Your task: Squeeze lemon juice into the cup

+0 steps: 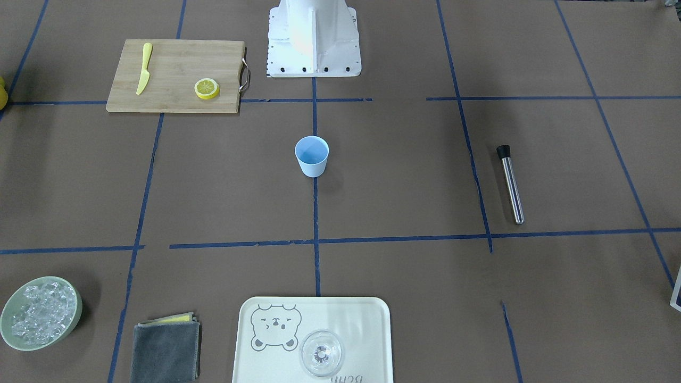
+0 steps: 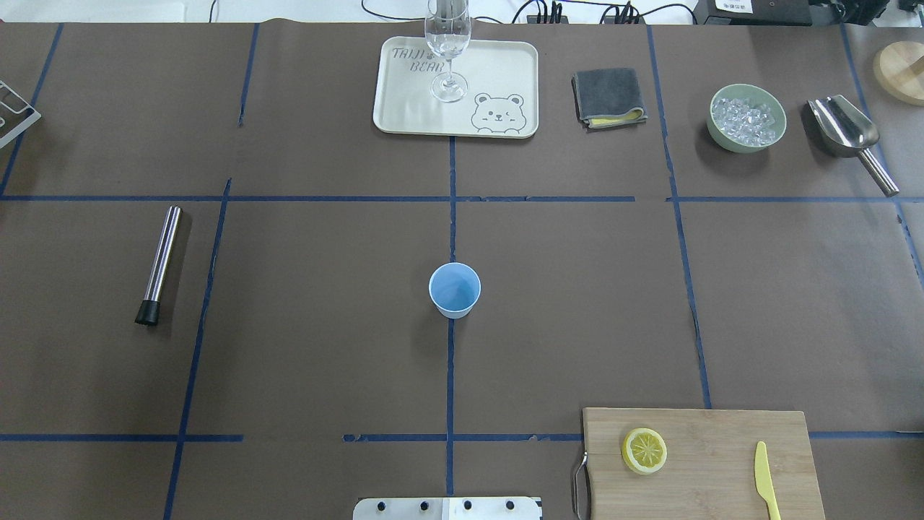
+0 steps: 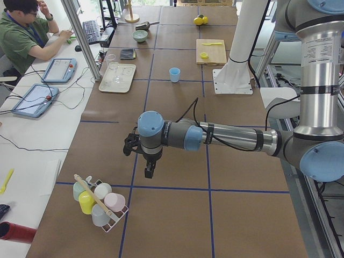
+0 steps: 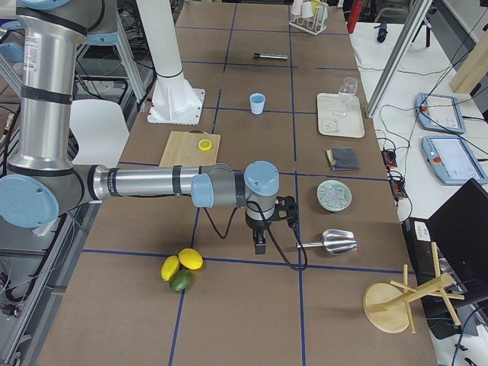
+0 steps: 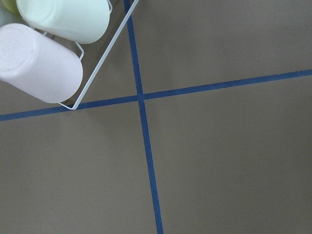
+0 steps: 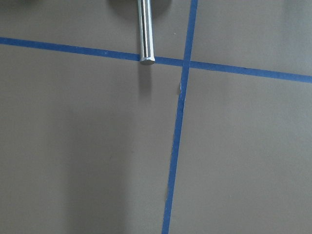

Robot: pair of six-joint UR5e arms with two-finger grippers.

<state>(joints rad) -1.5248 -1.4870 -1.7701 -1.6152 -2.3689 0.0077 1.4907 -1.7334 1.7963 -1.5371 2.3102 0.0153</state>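
The lemon slice (image 2: pixel 644 451) lies flat on a wooden cutting board (image 2: pixel 722 433) at the near right of the table; it also shows in the front view (image 1: pixel 207 88). The pale-blue cup (image 2: pixel 455 289) stands upright at the table's centre, blue inside, with nothing showing in it (image 1: pixel 312 155). Neither gripper shows in the overhead or front view. The left gripper (image 3: pixel 149 172) hangs over the table's far left end, beside a rack of cups. The right gripper (image 4: pixel 260 245) hangs over the far right end, near a metal scoop. I cannot tell whether either is open or shut.
A yellow plastic knife (image 2: pixel 765 480) lies on the board. A clear glass (image 2: pixel 448 43) stands on a bear tray (image 2: pixel 404 108). A grey cloth (image 2: pixel 608 95), an ice bowl (image 2: pixel 746 118), a scoop (image 2: pixel 848 133) and a steel muddler (image 2: pixel 159 263) lie around.
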